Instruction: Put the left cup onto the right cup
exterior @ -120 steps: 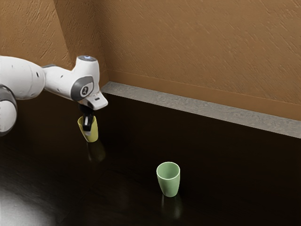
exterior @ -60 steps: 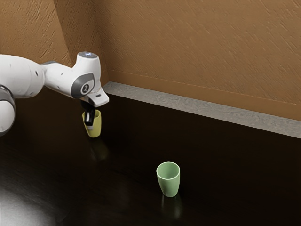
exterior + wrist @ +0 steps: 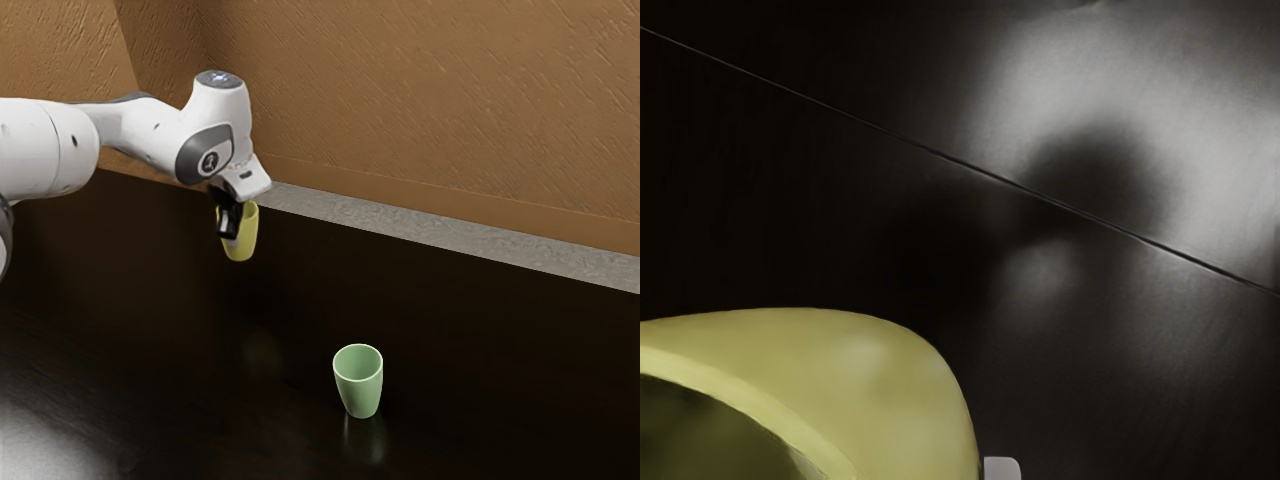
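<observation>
From the side, two cups in all: a yellow cup (image 3: 241, 236) up in the air near the back wall (image 3: 420, 90), well apart from a green cup (image 3: 358, 378) standing upright on the dark table (image 3: 480, 330), toward the exterior view's right and nearer the camera. One gripper (image 3: 230, 222), jaws narrow, pinched on the yellow cup's wall at the rim. From the wrist, close under the hand, that cup's rim and hollow, plus a thin seam (image 3: 970, 168) across the table below.

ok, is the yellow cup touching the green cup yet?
Apart. The exterior view shows the yellow cup held up by the gripper, with a stretch of dark table between it and the green cup.
</observation>
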Robot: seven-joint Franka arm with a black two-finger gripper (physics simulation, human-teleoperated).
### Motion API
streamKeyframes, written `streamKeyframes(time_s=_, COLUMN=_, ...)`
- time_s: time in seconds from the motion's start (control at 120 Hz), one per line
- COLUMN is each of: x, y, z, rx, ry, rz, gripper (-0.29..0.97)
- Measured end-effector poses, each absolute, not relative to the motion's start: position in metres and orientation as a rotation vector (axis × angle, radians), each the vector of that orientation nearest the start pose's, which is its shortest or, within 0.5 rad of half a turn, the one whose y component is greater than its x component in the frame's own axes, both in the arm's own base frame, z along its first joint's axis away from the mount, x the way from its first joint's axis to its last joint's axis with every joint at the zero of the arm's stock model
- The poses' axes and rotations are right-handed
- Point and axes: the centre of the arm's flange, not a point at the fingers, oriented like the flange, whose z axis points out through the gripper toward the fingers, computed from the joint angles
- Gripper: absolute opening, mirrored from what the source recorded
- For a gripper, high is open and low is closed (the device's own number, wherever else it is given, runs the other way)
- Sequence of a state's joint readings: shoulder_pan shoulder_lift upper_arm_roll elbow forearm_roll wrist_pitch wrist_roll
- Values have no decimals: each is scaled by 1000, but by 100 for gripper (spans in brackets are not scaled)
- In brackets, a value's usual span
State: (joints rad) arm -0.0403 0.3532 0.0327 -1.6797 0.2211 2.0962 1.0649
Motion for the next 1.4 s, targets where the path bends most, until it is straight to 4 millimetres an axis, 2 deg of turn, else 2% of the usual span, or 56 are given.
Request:
streamKeyframes(time_s=0.267, x=652, y=-52, z=427, rx=-2390, ry=1675, rz=25, gripper=-9)
streamKeyframes(time_s=0.45, x=644, y=-95, z=433, rx=-2359, ry=1715, rz=6, gripper=-10)
streamKeyframes(time_s=0.633, x=636, y=-129, z=440, rx=-2342, ry=1730, rz=-20, gripper=-11)
streamKeyframes(time_s=0.892, x=614, y=-159, z=435, rx=-2382, ry=1707, rz=-14, gripper=-11)
streamKeyframes(time_s=1.217, x=594, y=-217, z=431, rx=-2386, ry=1704, rz=-38, gripper=-10)
streamKeyframes(time_s=1.4, x=585, y=-243, z=427, rx=-2386, ry=1704, rz=-49, gripper=-10)
